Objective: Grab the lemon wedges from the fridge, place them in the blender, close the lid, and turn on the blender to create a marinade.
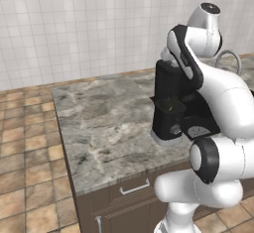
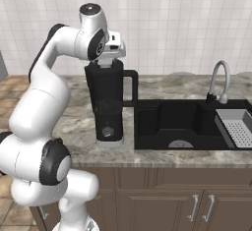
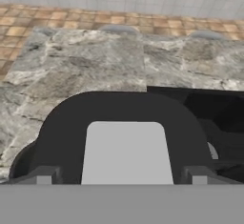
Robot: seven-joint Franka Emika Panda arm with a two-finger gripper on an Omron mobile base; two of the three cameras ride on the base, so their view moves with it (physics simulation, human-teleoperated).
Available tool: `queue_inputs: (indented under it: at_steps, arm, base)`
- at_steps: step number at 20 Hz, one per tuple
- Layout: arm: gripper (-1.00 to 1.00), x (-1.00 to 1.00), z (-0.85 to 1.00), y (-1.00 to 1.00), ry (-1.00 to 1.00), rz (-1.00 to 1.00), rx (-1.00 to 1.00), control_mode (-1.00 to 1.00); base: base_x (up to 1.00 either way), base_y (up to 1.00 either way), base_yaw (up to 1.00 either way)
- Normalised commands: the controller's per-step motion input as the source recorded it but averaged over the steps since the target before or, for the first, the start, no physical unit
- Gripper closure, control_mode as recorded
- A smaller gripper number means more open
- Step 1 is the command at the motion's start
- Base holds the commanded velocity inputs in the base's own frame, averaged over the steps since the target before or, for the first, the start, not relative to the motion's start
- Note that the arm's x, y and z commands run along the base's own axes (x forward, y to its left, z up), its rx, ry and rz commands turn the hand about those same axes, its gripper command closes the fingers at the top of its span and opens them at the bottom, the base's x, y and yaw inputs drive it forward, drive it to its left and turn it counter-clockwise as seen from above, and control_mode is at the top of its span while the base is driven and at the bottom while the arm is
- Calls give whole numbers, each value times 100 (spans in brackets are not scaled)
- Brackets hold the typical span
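Observation:
The black blender (image 2: 109, 102) stands on the counter beside the sink, its jar handle (image 2: 132, 88) towards the basin. The flat black lid (image 3: 62, 123) with its light grey square cap (image 3: 127, 151) lies on the jar's top. My gripper (image 2: 109, 64) hangs just above the lid, open, its fingertips (image 3: 45, 175) wide apart over the lid's two sides. A faint yellow-green patch, seemingly the lemon wedges (image 1: 171, 107), shows through the tinted jar (image 1: 168, 93). The round knob (image 2: 108, 131) faces the counter's front. The fridge is out of view.
A black sink (image 2: 182, 122) lies right of the blender, with a curved faucet (image 2: 219, 80) and a grey rack (image 2: 241, 127) in its far basin. The marble counter (image 1: 99, 123) stretches left of the blender. Cabinet drawers with handles (image 1: 134, 187) sit below.

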Motion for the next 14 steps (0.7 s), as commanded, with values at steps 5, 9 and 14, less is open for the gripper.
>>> queue_inputs:
  at_steps: [5, 9, 14]
  arm:
    - [-100, -32, 12, 0, -14, 0, 0, -100]
    - [-100, -54, 2, 0, -13, 0, 0, -100]
    - [-100, -63, 0, 0, -10, 0, 0, -100]
  base:
    - [0, 0, 0]
    - [0, 0, 0]
    - [0, 0, 0]
